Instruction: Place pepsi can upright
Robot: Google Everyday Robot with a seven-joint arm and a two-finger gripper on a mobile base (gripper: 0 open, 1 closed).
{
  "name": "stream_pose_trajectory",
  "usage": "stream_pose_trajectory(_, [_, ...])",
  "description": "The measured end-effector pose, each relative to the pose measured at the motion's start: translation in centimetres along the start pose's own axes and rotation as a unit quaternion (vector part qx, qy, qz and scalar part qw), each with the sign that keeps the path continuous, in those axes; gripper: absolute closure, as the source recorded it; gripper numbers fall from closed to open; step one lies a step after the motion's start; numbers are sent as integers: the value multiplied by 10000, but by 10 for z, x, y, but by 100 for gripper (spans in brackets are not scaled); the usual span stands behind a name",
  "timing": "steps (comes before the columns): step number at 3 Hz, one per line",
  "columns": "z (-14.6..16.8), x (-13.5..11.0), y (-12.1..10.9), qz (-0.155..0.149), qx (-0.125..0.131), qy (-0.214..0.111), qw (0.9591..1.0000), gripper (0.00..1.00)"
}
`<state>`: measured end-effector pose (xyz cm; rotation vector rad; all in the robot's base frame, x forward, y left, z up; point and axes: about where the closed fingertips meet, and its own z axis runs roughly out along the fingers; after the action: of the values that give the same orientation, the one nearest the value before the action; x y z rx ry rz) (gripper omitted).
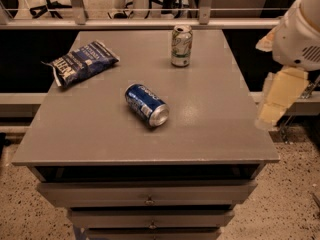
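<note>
pepsi can [146,104] is down on its side, roughly centre of the grey table [215,119], slightly left of the middle. Its axis runs diagonally: 1 silver end faces front-right toward the camera, the other end points back-left. White lettering shows on the blue side wall. Nothing touches it.

gripper [272,109] hangs off the table's right edge, pointing down, below the white arm housing [300,34]. It is well apart from the pepsi can, with bare tabletop between them. It is fully open; no object is visible in it.

Also on top are 1 pale green-and-white can [181,45], upright near the back edge, and 1 crinkled blue chip bag [82,61] at back-left. Both are clear of the pepsi can. Drawer fronts [150,194] sit under the top.
</note>
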<state>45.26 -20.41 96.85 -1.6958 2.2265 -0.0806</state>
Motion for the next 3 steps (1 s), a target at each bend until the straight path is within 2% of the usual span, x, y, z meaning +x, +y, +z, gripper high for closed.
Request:
stream_pose_trajectory(2, [62, -54, -22, 445, -180, 12, 9988, 0])
stream_pose_trajectory(3, [81, -87, -23, 682, -339, 22, 9971, 0])
